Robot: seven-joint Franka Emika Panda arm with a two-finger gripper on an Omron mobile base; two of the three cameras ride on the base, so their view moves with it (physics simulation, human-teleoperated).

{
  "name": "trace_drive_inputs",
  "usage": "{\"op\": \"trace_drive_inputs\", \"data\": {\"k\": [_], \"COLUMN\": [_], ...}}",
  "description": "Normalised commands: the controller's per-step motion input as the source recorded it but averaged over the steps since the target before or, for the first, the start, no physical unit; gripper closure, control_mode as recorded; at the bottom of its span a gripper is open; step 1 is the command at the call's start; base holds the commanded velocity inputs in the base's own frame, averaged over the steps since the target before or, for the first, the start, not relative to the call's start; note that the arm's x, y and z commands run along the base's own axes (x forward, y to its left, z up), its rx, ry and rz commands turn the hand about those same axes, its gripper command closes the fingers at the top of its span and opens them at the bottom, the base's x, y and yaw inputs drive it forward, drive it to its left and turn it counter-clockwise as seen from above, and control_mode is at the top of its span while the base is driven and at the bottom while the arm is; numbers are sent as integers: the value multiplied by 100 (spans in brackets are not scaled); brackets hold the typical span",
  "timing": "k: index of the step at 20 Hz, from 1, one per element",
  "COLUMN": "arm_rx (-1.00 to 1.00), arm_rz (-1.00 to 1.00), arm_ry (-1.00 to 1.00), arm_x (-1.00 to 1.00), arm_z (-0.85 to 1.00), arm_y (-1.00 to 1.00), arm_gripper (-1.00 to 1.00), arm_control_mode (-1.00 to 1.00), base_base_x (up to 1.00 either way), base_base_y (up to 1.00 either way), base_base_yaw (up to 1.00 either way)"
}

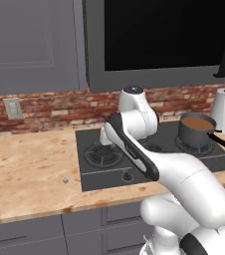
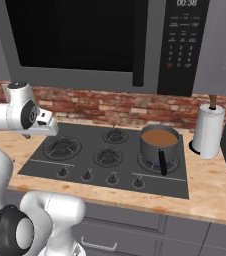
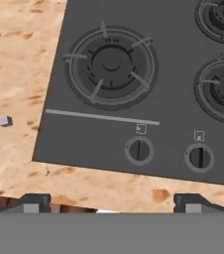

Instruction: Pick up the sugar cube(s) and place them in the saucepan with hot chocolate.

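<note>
Only up close, sugar cube [image 3: 5, 120] looks cubic.

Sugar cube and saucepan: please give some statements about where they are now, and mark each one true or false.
1. The sugar cube lies on the wooden counter, beside the stove. True.
2. The saucepan is empty. False: brown liquid fills it.
3. The gripper holds the cube. False: its jaws are open and the cube lies apart on the counter.
4. The saucepan stands on a burner, next to the paper-towel roll. True.
5. The saucepan's handle is white. False: it is black.
</note>
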Motion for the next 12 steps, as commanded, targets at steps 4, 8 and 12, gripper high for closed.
{"op": "trace_drive_inputs", "data": {"k": [4,8,12], "arm_rx": [0,0,-1], "arm_rz": [-1,-1,0], "arm_ry": [8,10,20], "arm_x": [7,7,17], "arm_z": [-39,-42,-47], "arm_y": [97,92,77], "arm_gripper": [-100,-100,-100], "arm_control_mode": [-100,-100,-100], "base_base_x": [0,0,0], "base_base_y": [0,0,0], "base_base_yaw": [0,0,0]}}
